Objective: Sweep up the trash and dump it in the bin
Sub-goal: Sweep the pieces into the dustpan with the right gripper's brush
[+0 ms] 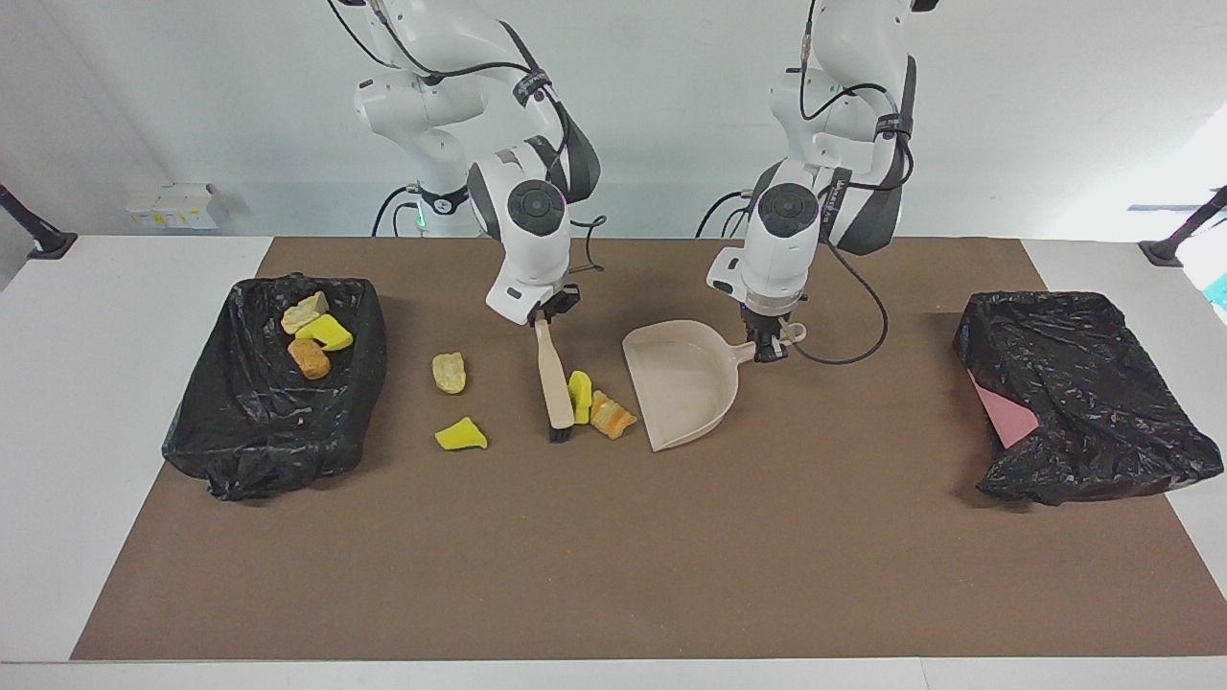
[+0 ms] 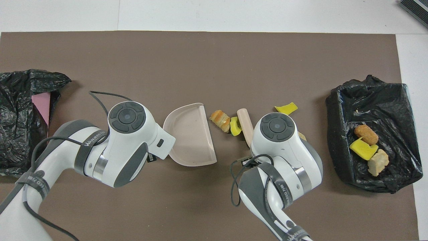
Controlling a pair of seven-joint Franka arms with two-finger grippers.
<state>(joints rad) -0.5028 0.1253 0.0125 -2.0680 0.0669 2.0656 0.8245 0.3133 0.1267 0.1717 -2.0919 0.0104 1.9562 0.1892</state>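
The right gripper [image 1: 547, 314] clamps the brush [image 1: 555, 383]; two scraps [image 1: 596, 404] lie between brush and dustpan [image 1: 682, 385], whose handle the left gripper [image 1: 769, 347] pinches, mouth facing them.

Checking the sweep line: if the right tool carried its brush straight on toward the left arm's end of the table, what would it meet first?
Likely the yellow scrap beside the brush, then the orange-tan scrap, then the dustpan mouth. Contact with the yellow scrap is unclear.

overhead: right arm hides most of tan scrap [image 2: 302, 135] | both grippers hidden under wrists | left bin [image 2: 20, 110] edge-cropped
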